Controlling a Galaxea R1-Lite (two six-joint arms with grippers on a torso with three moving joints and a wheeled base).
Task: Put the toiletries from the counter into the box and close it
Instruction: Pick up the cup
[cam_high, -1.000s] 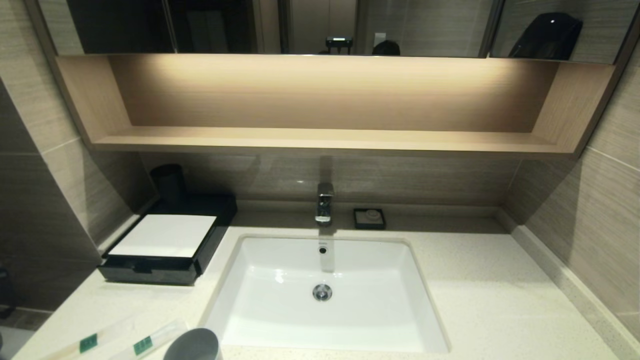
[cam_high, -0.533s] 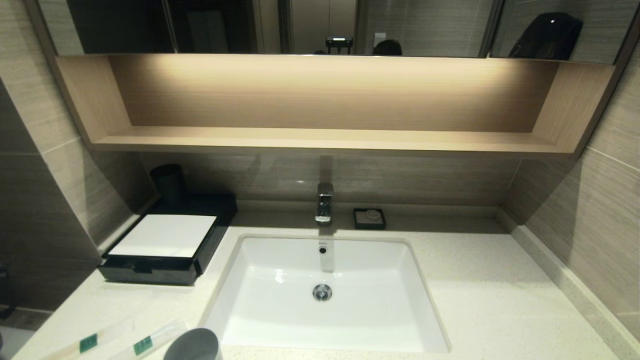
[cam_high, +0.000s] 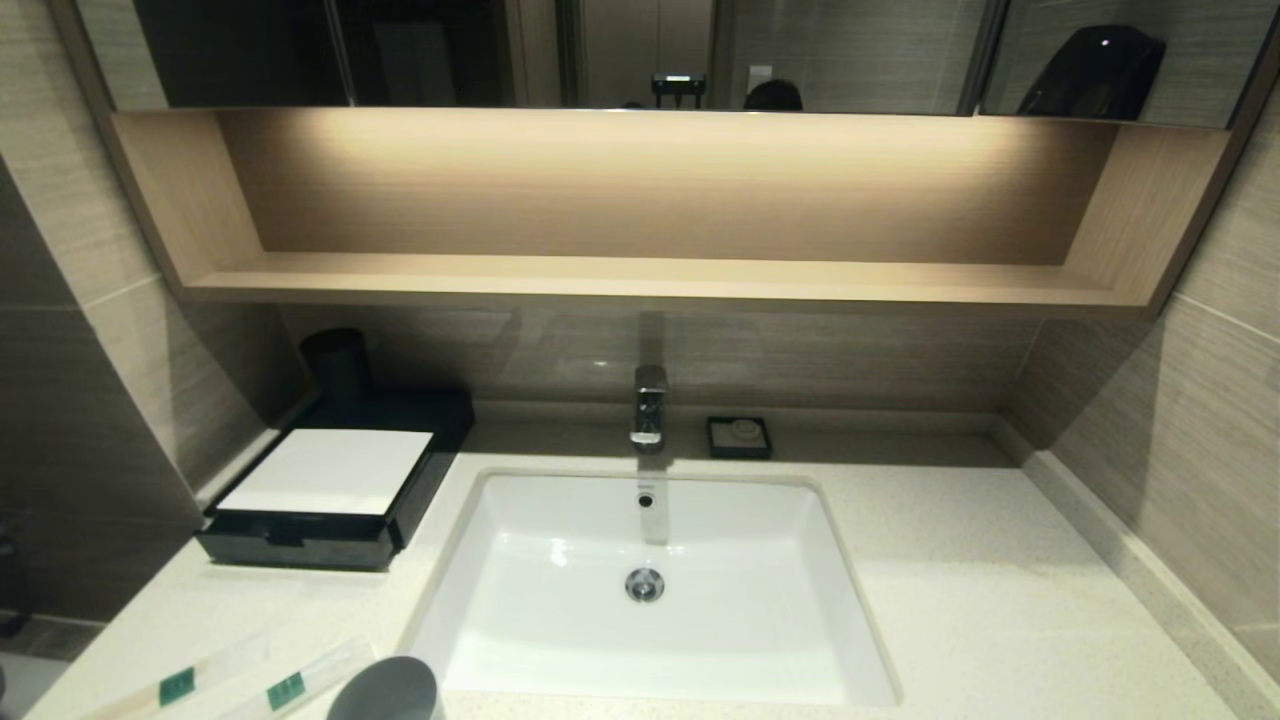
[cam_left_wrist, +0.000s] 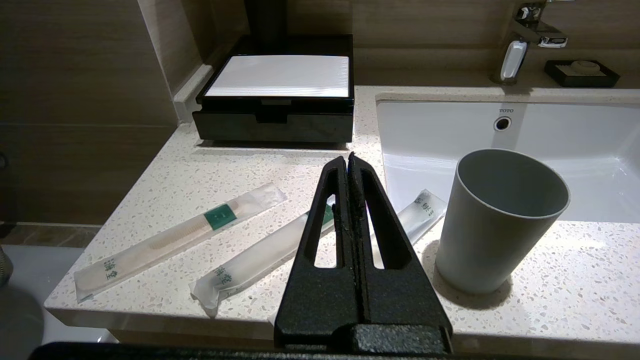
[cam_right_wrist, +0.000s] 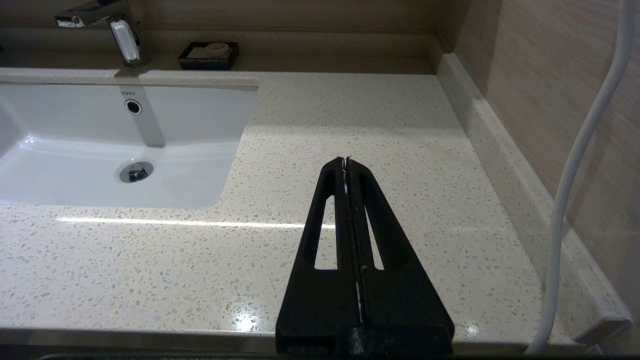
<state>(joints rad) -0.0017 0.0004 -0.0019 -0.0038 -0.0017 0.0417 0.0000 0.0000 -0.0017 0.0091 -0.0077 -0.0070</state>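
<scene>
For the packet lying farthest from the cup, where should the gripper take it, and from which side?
Probably at mid-length, near its green label, from straight above. The packet lies flat on the counter, long and slim, so fingers should close across its narrow width. It lies apart from the second packet, leaving room on both sides.

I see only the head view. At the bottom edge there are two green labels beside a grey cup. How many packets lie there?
Observer: Two packets: one apart, one reaching toward the cup.
Operator: Is the box drawer open?
Observer: No, the box has its drawer pushed in.
Operator: And my grippers?
Observer: The left gripper is shut, above the counter; the right gripper is shut too, holding nothing.
</scene>
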